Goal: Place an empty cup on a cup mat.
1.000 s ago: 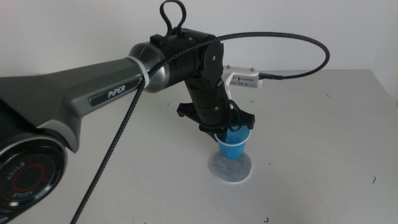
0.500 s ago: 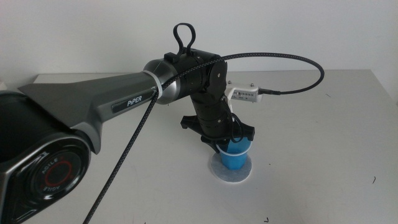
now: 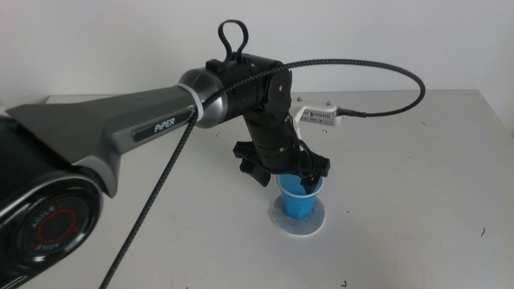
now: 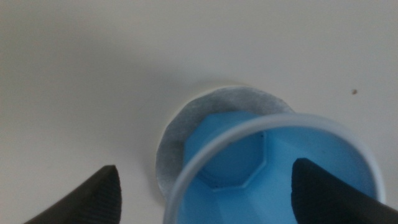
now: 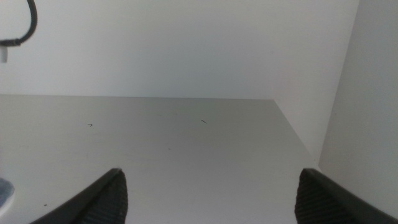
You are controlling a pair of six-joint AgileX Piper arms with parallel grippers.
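Left gripper (image 3: 295, 183) hangs straight down over the cup (image 3: 299, 199) in the middle view, and we see its dark jaws spread wide in the left wrist view (image 4: 205, 186), one inside the cup (image 4: 273, 168) and the other outside it, with a clear gap to the rim on at least the one side we can check. We read the jaws as apart and not pinching the cup. We see the blue cup standing upright on the grey mat (image 3: 283, 221), open end up, thin white rim on top, nothing else inside it that we can make out. From the left wrist camera the mat (image 4: 177, 140) shows as a pale-edged speckled disc sticking out from under the cup base on one side, but the cup sits roughly at the mat's centre with its base on it. We see the mat lying flat on the white table (image 3: 401, 193), roughly mid table. Right gripper (image 5: 208, 193) waits well away from the cup, jaws spread, facing bare table (image 5: 186, 143) and a white wall. We also see a braided black cable (image 3: 377, 66) looping over the left arm (image 3: 120, 132) to its wrist camera (image 3: 320, 115).
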